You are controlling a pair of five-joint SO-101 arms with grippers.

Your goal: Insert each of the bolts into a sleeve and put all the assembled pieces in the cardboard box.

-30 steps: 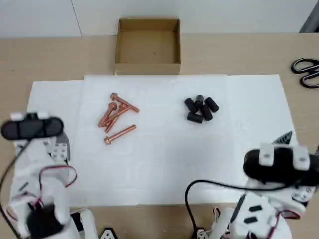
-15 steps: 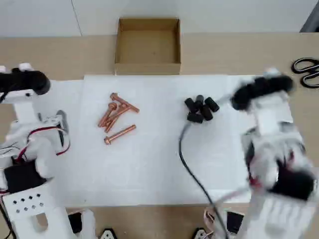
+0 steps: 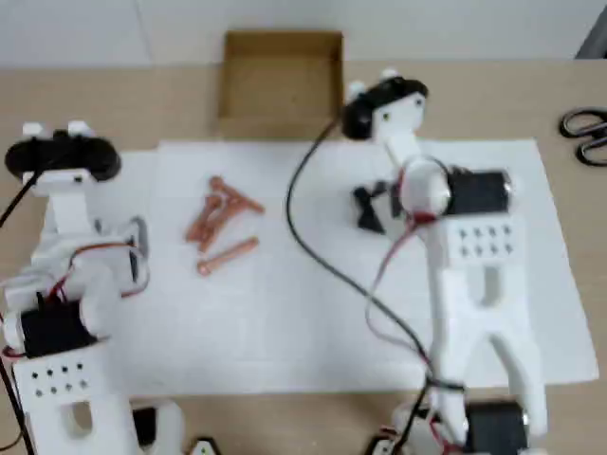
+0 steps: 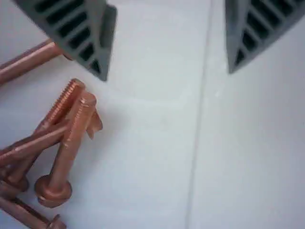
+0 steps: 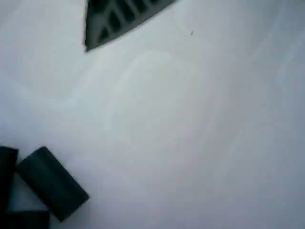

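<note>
The copper bolts [image 3: 223, 223] are lying in a small heap on the white sheet [image 3: 285, 322], with one bolt a little apart from the others. The left pincer [image 4: 167, 43] is hanging just beside them, wide open and holding nothing. The black sleeves [image 5: 51, 183] are sitting in a bunch on the same sheet, well apart from the bolts. The right pincer [image 5: 102, 33] is hanging over the sheet near them (I cannot tell how far open it is). The box [image 3: 281, 128] is sitting on the worktop [image 3: 114, 104] behind the sheet, with nothing in it.
</note>
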